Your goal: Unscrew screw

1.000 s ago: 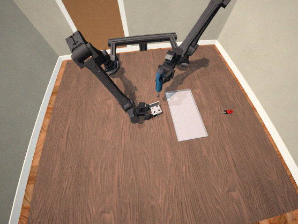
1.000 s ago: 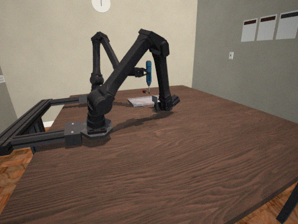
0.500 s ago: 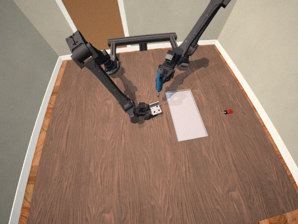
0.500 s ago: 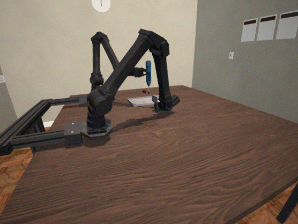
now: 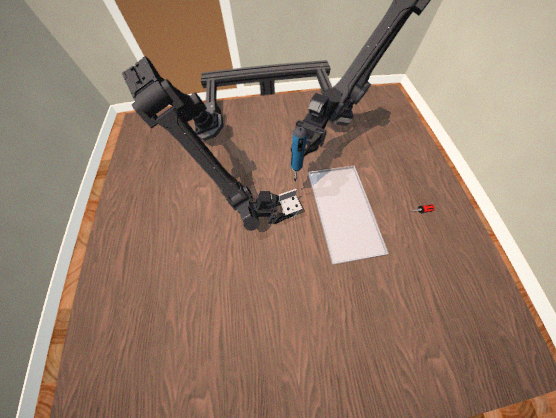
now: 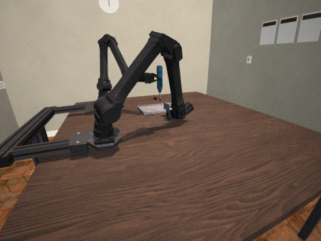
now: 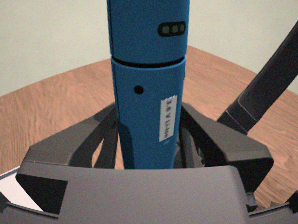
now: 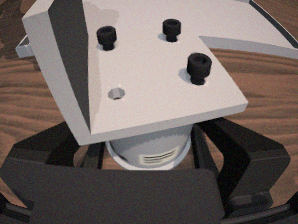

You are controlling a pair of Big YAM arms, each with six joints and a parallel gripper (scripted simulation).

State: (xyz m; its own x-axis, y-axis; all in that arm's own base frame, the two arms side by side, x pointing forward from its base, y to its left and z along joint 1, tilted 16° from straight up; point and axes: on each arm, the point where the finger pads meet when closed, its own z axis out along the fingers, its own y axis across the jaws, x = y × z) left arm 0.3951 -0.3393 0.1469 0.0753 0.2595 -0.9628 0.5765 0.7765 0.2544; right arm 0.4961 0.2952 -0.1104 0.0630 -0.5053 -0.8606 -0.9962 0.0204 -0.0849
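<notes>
The joint module stands on the table with its grey bracket (image 5: 291,204) on top. In the right wrist view the bracket (image 8: 143,70) carries three black screws (image 8: 172,28) and one empty hole (image 8: 116,92). I cannot tell which screw sits lowest. My right gripper (image 8: 148,110) is shut on the module's white body (image 8: 152,151), low at the table (image 5: 277,212). My left gripper (image 5: 306,140) is shut on the blue electric screwdriver (image 5: 298,147). It holds it upright, tip down, above and a little behind the bracket. The barrel fills the left wrist view (image 7: 148,63).
A flat white tray (image 5: 346,212) lies right beside the module. A small red-handled screwdriver (image 5: 425,208) lies farther out past the tray. A black frame (image 5: 265,75) stands at the table's back edge.
</notes>
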